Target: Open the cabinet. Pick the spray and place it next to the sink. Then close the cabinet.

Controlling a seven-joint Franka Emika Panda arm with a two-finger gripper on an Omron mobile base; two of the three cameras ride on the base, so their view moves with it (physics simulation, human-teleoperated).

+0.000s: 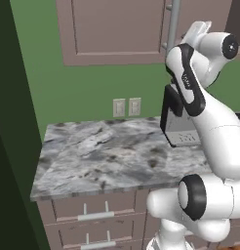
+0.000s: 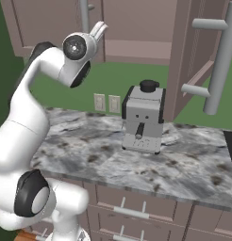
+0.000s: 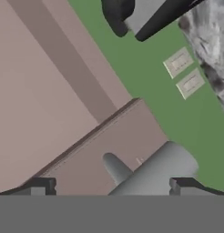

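Gripper spread before left cabinet handle.
Handle is not yet straddled for pulling; right door is already swung open.

coffee machine on marbled counter, wall outlets

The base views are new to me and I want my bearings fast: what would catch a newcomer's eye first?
The white arm reaches up to the cabinet, its open gripper near the left door's grey handle. The right door already stands swung out over the marbled counter. Beneath it sits a grey coffee machine, before a green wall with two outlets.
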